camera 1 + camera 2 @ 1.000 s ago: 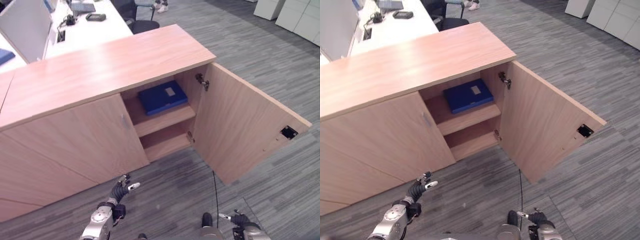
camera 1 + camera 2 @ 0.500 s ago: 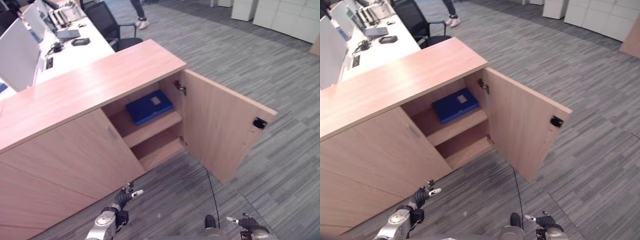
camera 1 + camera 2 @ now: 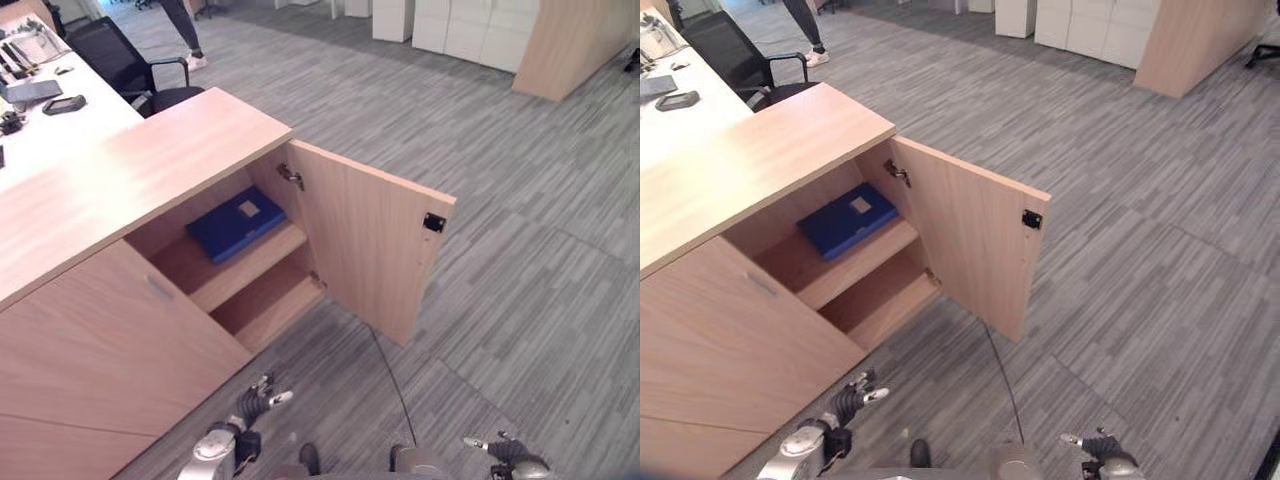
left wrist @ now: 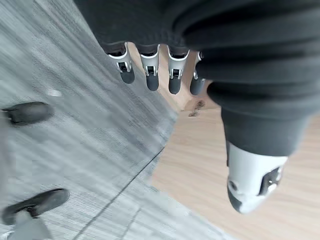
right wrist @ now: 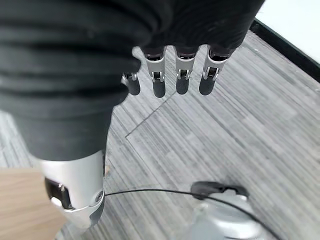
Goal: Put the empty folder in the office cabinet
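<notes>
A blue folder (image 3: 237,224) lies flat on the upper shelf of the wooden office cabinet (image 3: 150,170), whose right door (image 3: 365,250) stands wide open. My left hand (image 3: 250,405) hangs low over the carpet in front of the cabinet, fingers (image 4: 149,70) straight and holding nothing. Over the carpet at the lower right, my right hand (image 3: 505,452) is just as low, its fingers (image 5: 181,75) relaxed and empty. Both hands are well away from the folder.
The lower shelf (image 3: 265,305) is bare. The cabinet's left door (image 3: 110,360) is closed. Behind the cabinet are a white desk (image 3: 40,130) and a black chair (image 3: 120,60), with a person's legs (image 3: 185,30) beyond. White cabinets (image 3: 470,30) line the far wall.
The camera has swung, so the cabinet sits further left in the picture. The folder stays on the shelf and both hands stay low and empty.
</notes>
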